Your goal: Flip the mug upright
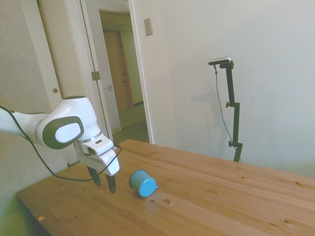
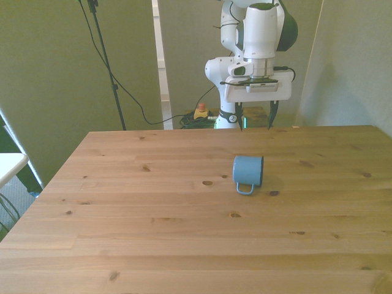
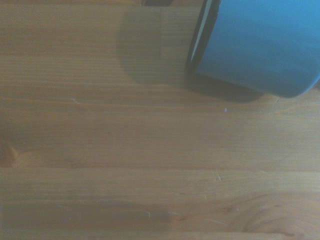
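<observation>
End effector (image 2: 255, 118) open beside toppled mug (image 2: 248, 171).

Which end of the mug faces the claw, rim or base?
The rim. The mug lies on its side, dark rim toward the open claw; its closed blue bottom faces away.

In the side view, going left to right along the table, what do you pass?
The robot's hand, open and hanging above the wood → the light-blue mug lying on its side → bare wooden table.
</observation>
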